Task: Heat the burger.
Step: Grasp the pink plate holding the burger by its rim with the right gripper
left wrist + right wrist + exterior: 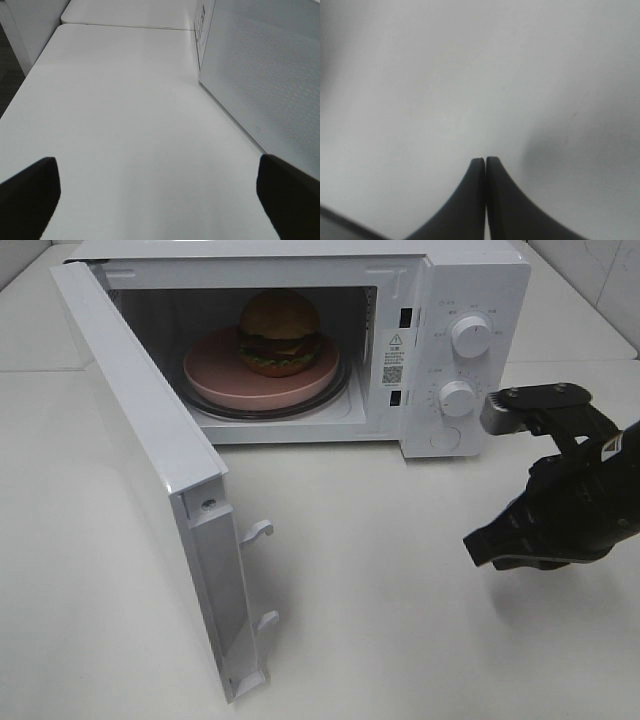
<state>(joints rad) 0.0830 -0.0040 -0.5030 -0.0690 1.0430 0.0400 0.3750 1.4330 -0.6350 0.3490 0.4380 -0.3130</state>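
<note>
Inside the microwave point(470, 280) the burger point(278, 332) sits on its plate point(215, 375), and the door point(140, 460), swung out leftward from that microwave, looks nearer the spread left gripper point(157, 165) than the pressed-together, empty right gripper point(478, 545).

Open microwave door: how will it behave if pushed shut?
The door looks like a stiff panel hinged at one side, so it should probably swing rather than flex. Its latch hooks likely need a firmer last push. The microwave sits on a smooth table, so it might slide.
</note>
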